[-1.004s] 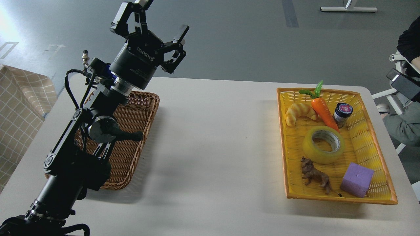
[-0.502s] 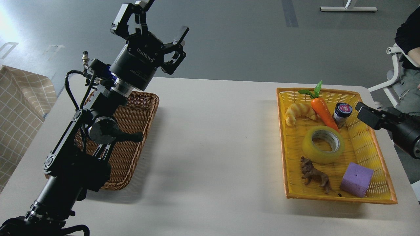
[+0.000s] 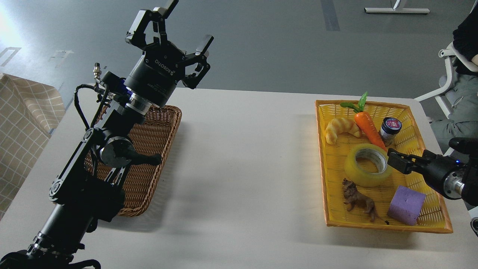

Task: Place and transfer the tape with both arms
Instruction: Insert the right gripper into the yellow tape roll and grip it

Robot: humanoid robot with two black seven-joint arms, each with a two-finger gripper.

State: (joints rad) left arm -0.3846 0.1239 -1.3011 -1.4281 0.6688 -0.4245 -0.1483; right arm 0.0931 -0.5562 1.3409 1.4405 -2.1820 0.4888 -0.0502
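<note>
Head view: my right claw [image 3: 396,163] hung over the yellow tray [image 3: 429,224], its tip just right of the tape [image 3: 368,165]; whether it was released or clenched I could not tell; the tape lay flat in the tray; my left claw [image 3: 186,22], far left, was raised and spread, holding nothing.

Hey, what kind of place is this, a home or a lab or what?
Probably a robotics lab or test room: a plain white table on a bare grey floor, toy props sorted in a yellow basket, and a seated person watching at the side.
</note>
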